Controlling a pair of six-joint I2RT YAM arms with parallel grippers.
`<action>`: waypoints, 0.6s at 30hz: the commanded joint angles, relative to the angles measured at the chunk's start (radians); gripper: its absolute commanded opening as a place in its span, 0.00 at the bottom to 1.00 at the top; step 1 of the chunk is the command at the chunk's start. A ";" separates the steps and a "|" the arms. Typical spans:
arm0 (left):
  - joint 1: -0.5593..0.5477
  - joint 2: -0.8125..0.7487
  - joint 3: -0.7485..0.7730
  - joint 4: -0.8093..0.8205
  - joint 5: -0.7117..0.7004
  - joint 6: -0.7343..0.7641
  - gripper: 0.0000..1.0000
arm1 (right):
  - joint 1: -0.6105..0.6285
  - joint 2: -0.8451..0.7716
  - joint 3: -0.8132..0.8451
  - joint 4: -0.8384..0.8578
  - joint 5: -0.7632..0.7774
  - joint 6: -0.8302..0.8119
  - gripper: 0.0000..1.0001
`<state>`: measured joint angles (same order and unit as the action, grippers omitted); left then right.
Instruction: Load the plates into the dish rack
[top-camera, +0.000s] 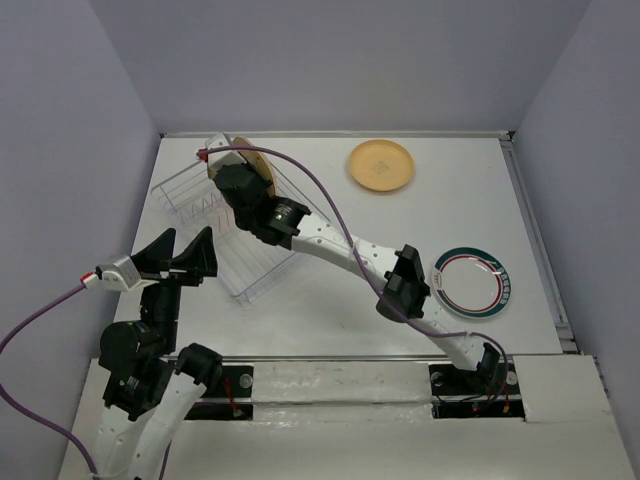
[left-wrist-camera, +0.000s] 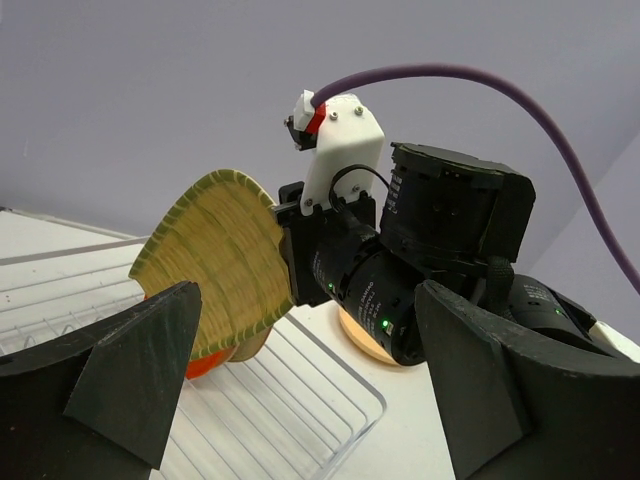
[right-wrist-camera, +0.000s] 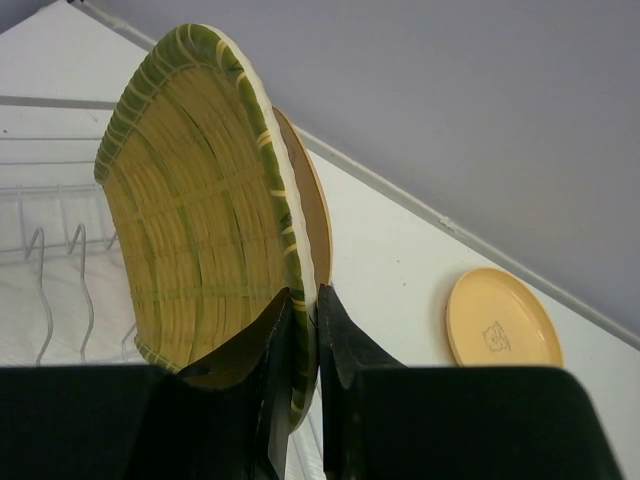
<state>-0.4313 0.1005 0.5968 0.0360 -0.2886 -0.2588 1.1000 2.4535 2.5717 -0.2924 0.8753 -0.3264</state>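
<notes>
My right gripper is shut on the lower rim of the squarish ribbed yellow plate and holds it upright over the far end of the wire dish rack. In the top view this gripper sits at the rack's far end. A tan plate stands just behind the yellow one. A red-orange plate shows low in the rack below it. Another tan plate lies flat at the far middle of the table. The white ringed plate lies at the right. My left gripper is open and empty beside the rack's near left side.
The right arm stretches diagonally across the table over the rack's right corner. The rack's upright prongs stand left of the held plate. Walls close the table in at the back and on both sides.
</notes>
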 joint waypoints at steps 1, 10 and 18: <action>0.005 -0.002 0.008 0.042 -0.001 0.015 0.99 | 0.003 -0.093 0.001 0.148 0.044 -0.005 0.07; 0.005 -0.010 0.006 0.041 -0.003 0.015 0.99 | 0.003 -0.063 -0.013 0.147 0.076 0.000 0.07; 0.003 -0.010 0.006 0.041 0.000 0.013 0.99 | 0.012 -0.148 -0.054 0.165 0.065 0.009 0.07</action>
<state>-0.4305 0.1005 0.5968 0.0360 -0.2882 -0.2588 1.1023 2.4413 2.5290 -0.2546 0.9051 -0.3222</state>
